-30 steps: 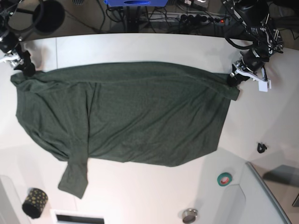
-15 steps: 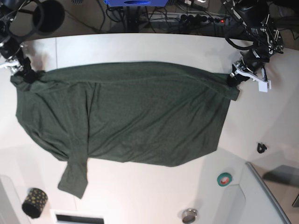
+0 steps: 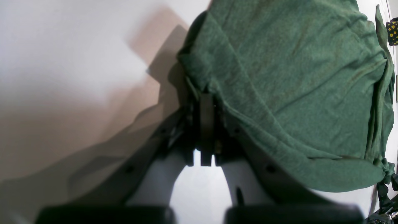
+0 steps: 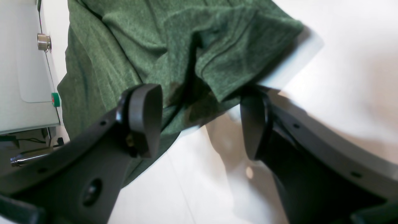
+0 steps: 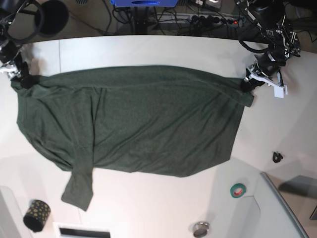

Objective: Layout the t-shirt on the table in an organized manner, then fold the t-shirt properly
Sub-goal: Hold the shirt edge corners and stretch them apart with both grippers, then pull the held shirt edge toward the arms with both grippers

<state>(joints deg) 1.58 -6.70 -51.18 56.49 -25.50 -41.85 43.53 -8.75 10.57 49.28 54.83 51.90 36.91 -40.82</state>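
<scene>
Base view: a dark green t-shirt point(image 5: 129, 119) lies spread across the white table point(image 5: 148, 49), one short sleeve trailing toward the near edge. At the shirt's right corner, the left gripper point(image 5: 247, 82) pinches the fabric, its jaws pressed together on the cloth in the left wrist view. At the opposite corner, the right gripper point(image 4: 199, 121) has its jaws spread wide, a fold of shirt between them but not clamped. A green tape roll point(image 5: 238, 190), a small metal cylinder point(image 5: 201, 229) and a black yellow-dotted cup point(image 5: 36, 214) sit near the table's front edge.
</scene>
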